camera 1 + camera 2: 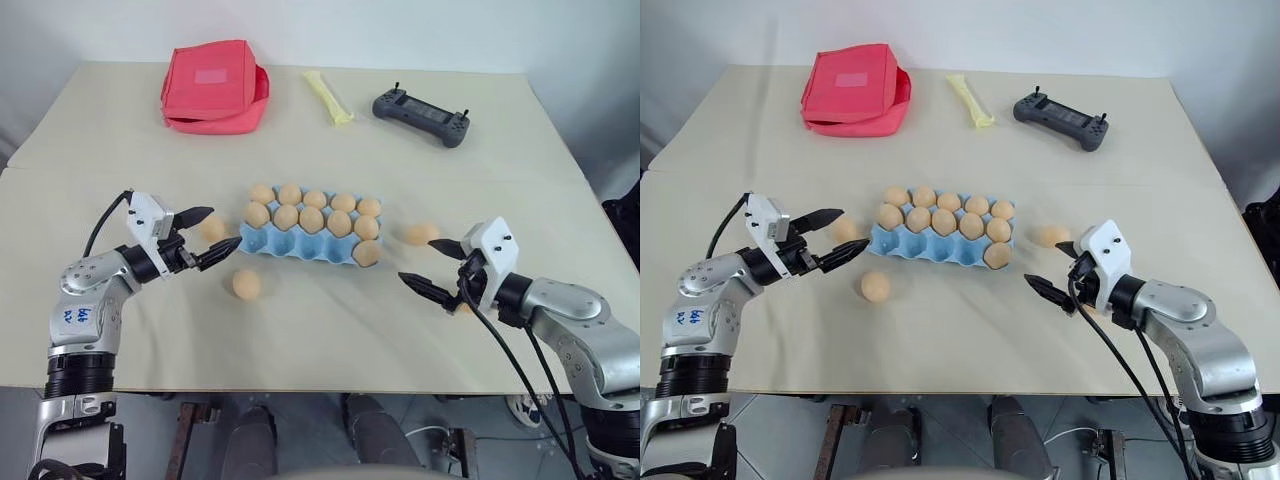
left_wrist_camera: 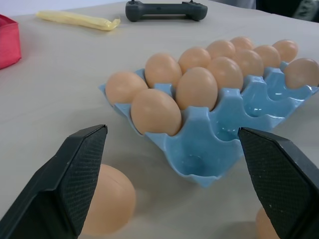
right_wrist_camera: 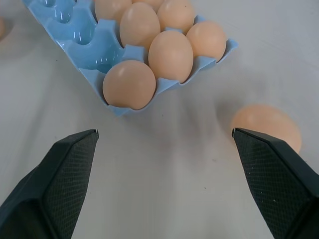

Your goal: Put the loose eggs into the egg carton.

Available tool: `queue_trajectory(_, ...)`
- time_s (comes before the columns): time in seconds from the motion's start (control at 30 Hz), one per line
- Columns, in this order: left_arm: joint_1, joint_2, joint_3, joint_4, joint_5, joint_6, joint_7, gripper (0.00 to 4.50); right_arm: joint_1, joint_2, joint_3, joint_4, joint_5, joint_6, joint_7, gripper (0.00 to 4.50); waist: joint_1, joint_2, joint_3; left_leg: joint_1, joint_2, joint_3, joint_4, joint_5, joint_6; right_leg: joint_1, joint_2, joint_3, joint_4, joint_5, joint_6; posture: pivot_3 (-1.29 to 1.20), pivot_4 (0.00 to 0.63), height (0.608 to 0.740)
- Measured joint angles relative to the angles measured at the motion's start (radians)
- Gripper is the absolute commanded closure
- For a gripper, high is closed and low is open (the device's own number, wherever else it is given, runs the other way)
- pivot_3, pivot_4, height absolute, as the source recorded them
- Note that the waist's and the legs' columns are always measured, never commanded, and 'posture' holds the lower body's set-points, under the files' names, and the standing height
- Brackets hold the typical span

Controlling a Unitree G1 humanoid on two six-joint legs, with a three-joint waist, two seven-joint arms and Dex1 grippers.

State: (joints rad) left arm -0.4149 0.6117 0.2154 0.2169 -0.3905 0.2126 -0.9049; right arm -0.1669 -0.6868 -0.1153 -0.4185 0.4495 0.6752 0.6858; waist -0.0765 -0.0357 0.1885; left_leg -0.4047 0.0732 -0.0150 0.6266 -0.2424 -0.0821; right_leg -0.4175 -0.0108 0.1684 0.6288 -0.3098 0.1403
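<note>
Meanwhile both claws, left claw (image 1: 200,237) and right claw (image 1: 432,267), gape empty beside the egg carton (image 1: 290,246), loose eggs (image 1: 246,285) nearby.

Eggs half hidden by fingers and picture edges

In the left wrist view, one loose egg (image 2: 112,199) sits partly behind a left gripper finger (image 2: 70,184), and another egg (image 2: 266,226) just shows beside the other finger, cut by the lower edge. In the right wrist view, an egg (image 3: 264,124) is part-covered by a right gripper finger (image 3: 271,174), and the carton (image 3: 94,55) runs off the top edge.
</note>
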Motion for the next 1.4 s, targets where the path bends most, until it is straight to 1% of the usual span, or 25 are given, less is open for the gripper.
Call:
queue_trajectory(0.2,-0.026,-0.001,-0.033,0.005,0.028,0.004,0.016,0.02,-0.003,-0.008,-0.018,0.001,0.001,0.003,-0.001,0.00,-0.001,0.000,0.000,0.000,0.000,0.000,0.000,0.000,0.000,0.000,0.000,0.000,0.000,0.001,0.002,0.00,0.150,0.740)
queue_trajectory(0.33,-0.032,-0.005,-0.043,0.005,0.024,0.021,0.005,0.02,0.017,-0.033,-0.088,-0.015,0.025,0.041,-0.008,0.00,0.002,0.000,0.000,0.000,0.000,0.000,-0.001,0.000,0.000,0.000,0.000,0.000,0.000,0.001,0.002,0.00,0.150,0.740)
queue_trajectory(0.47,-0.040,-0.003,-0.049,-0.014,-0.007,0.085,-0.033,0.02,0.135,-0.088,-0.209,-0.088,0.070,0.110,-0.001,0.00,0.016,0.000,0.000,0.000,0.000,0.000,-0.001,-0.001,0.001,0.000,0.000,0.000,0.000,0.001,0.002,0.00,0.150,0.740)
queue_trajectory(0.53,-0.037,0.000,-0.054,-0.030,-0.022,0.123,-0.057,0.02,0.229,-0.112,-0.285,-0.136,0.101,0.148,0.016,0.00,0.022,0.000,0.000,0.000,0.000,0.000,-0.001,-0.001,0.001,0.000,0.000,0.000,0.000,0.001,0.002,0.00,0.150,0.740)
queue_trajectory(0.63,-0.030,0.005,-0.060,-0.050,-0.035,0.136,-0.090,0.02,0.368,-0.130,-0.395,-0.191,0.134,0.195,0.043,0.00,0.026,0.000,0.000,0.000,0.000,0.000,-0.001,-0.002,0.000,0.001,0.000,0.000,-0.001,0.001,0.002,0.00,0.150,0.740)
queue_trajectory(0.73,-0.028,0.016,-0.060,-0.052,-0.038,0.148,-0.111,0.02,0.434,-0.127,-0.441,-0.221,0.148,0.214,0.043,0.00,0.020,0.000,0.000,0.000,0.000,0.001,0.001,-0.002,0.000,0.001,0.000,0.001,-0.002,-0.002,-0.003,0.00,0.150,0.740)
queue_trajectory(0.8,-0.028,0.016,-0.068,-0.053,-0.039,0.151,-0.120,0.02,0.436,-0.119,-0.446,-0.231,0.157,0.220,0.030,0.00,0.014,-0.001,0.000,0.002,0.000,0.002,0.002,-0.002,0.001,0.002,0.000,0.001,-0.002,-0.003,-0.006,0.00,0.150,0.740)
queue_trajectory(0.83,-0.027,0.016,-0.071,-0.054,-0.039,0.154,-0.125,0.02,0.432,-0.110,-0.445,-0.235,0.161,0.221,0.021,0.00,0.013,-0.001,0.001,0.002,0.000,0.002,0.002,-0.001,0.001,0.002,0.000,0.002,-0.002,-0.006,-0.012,0.00,0.150,0.740)
queue_trajectory(0.87,-0.026,0.016,-0.072,-0.054,-0.039,0.156,-0.127,0.02,0.420,-0.095,-0.441,-0.236,0.166,0.221,0.008,0.00,0.013,-0.002,0.001,0.002,0.000,0.002,0.003,-0.001,0.002,0.002,0.000,0.002,-0.002,-0.005,-0.013,0.00,0.150,0.740)
queue_trajectory(1.03,-0.005,0.017,-0.073,-0.073,-0.040,0.158,-0.131,0.02,0.366,-0.041,-0.378,-0.205,0.164,0.215,-0.048,0.00,0.014,-0.002,0.001,0.003,0.000,0.002,0.003,0.000,0.002,0.003,0.000,0.002,-0.002,-0.004,-0.014,0.00,0.150,0.740)
queue_trajectory(1.27,0.028,0.018,-0.069,-0.136,-0.049,0.173,-0.120,0.02,0.273,0.011,-0.250,-0.063,0.105,0.147,-0.088,0.00,0.015,-0.002,0.001,0.002,0.000,0.002,0.001,0.000,0.002,0.003,0.000,0.002,-0.003,-0.004,-0.014,0.00,0.150,0.740)
queue_trajectory(1.4,0.048,0.018,-0.067,-0.163,-0.054,0.184,-0.111,0.02,0.252,0.024,-0.193,0.006,0.082,0.130,-0.092,0.00,0.017,-0.002,0.001,0.002,0.000,0.002,0.001,-0.001,0.002,0.002,0.000,0.002,-0.003,-0.004,-0.014,0.00,0.150,0.740)
